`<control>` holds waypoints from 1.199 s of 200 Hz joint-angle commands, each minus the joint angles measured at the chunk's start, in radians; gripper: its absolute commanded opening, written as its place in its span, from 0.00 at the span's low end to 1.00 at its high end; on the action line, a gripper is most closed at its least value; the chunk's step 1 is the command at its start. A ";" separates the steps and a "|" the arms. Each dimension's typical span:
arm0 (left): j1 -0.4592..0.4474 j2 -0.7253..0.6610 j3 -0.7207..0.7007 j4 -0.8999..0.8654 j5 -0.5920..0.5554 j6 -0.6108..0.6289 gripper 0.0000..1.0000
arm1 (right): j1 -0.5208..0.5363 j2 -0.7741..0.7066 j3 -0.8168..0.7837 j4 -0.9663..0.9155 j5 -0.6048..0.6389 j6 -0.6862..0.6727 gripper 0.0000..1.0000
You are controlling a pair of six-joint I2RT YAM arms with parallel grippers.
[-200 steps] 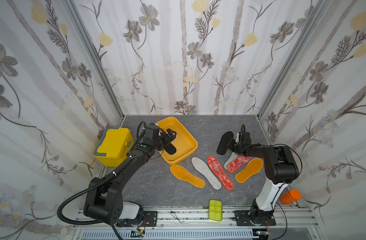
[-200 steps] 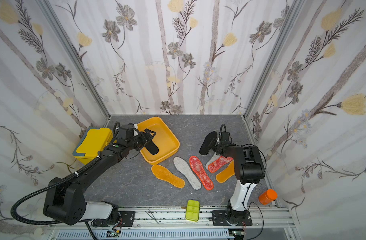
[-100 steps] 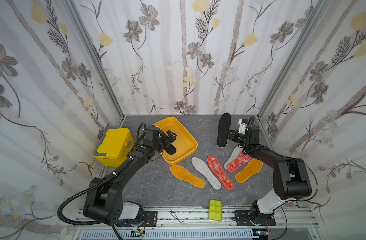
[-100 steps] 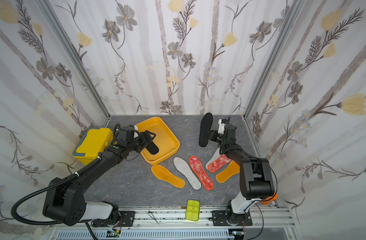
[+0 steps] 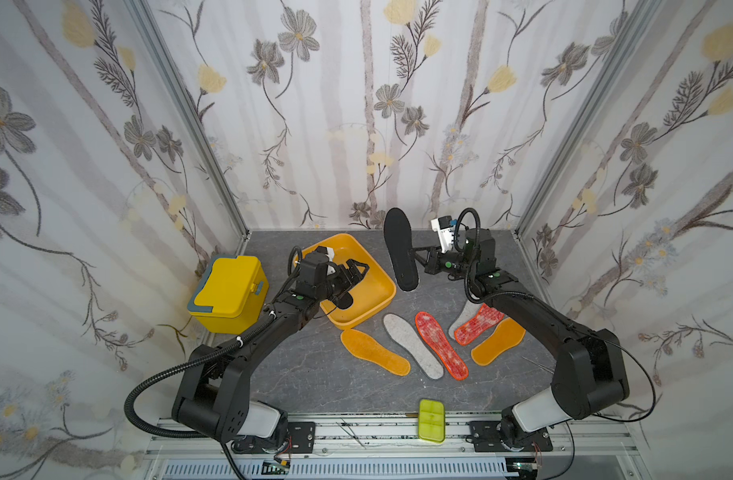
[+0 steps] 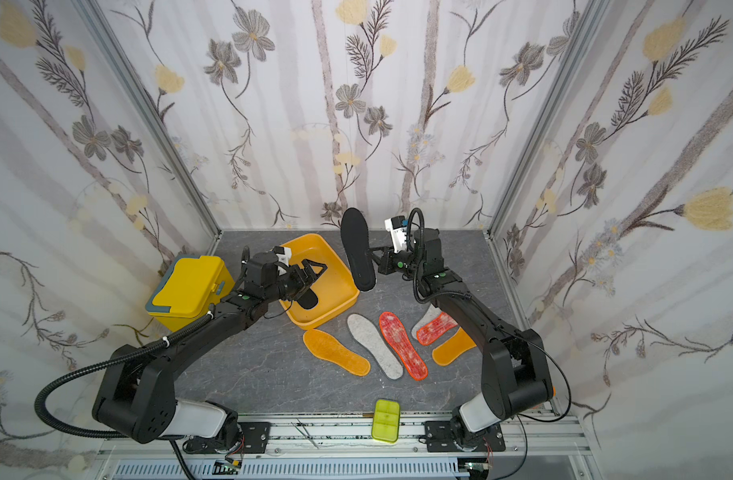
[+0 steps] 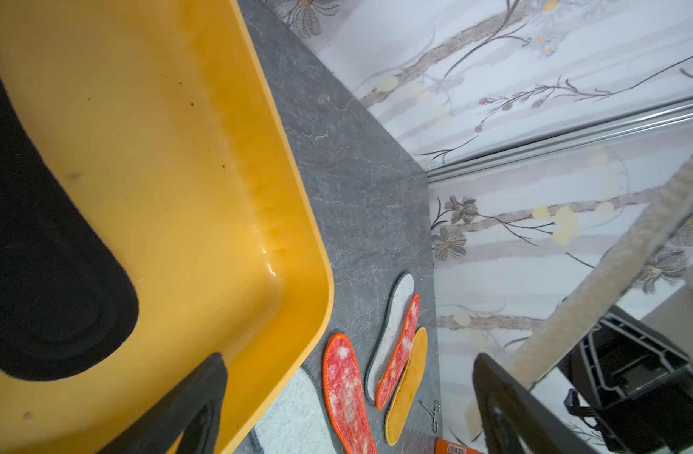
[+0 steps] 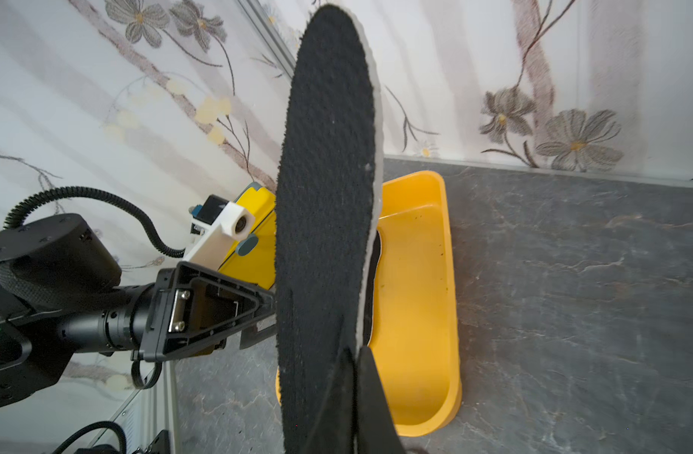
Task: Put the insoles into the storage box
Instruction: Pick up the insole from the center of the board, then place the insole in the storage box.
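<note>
Enclosure: three walls (image 5: 356,104) papered with grey and yellow flowers stand around a grey marbled table (image 5: 314,382).

Containers, two. One yellow lidded box (image 5: 227,291) stands on the outer side of my left arm, behind my left claw (image 5: 354,271). One storage box (image 5: 373,284), open-topped, lies directly beneath that claw, whose jaws stand wide apart above it.

Insoles, eight. One black insole (image 5: 400,249) is clamped at its edge in my right claw (image 5: 416,253), standing on edge, clear of the table, just beside the storage box. A second black insole (image 7: 42,275) lies flat inside the storage box, under my left claw. Six lie on the table between my arms, nearer my bases than either claw: two orange-yellow insoles (image 5: 375,352) (image 5: 497,340), two grey-white insoles (image 5: 412,347) (image 5: 460,316) and two red-orange insoles (image 5: 441,345) (image 5: 479,328). One red-orange overlaps a grey-white below my right forearm.

One lime-green case (image 5: 431,420) sits at the table's near edge, well behind both claws.
</note>
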 commanded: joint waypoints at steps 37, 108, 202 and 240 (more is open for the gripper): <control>-0.006 -0.004 -0.035 0.077 -0.037 -0.030 0.89 | 0.116 0.116 0.039 0.027 -0.009 0.053 0.00; -0.007 -0.027 -0.073 0.075 -0.071 -0.028 0.68 | 0.178 0.235 0.094 0.053 0.006 0.102 0.00; 0.025 -0.140 -0.104 -0.028 -0.157 0.012 0.67 | 0.178 0.247 0.097 0.072 -0.003 0.108 0.00; 0.025 -0.097 -0.112 0.041 -0.091 -0.013 0.61 | 0.178 0.258 0.102 0.081 -0.013 0.116 0.00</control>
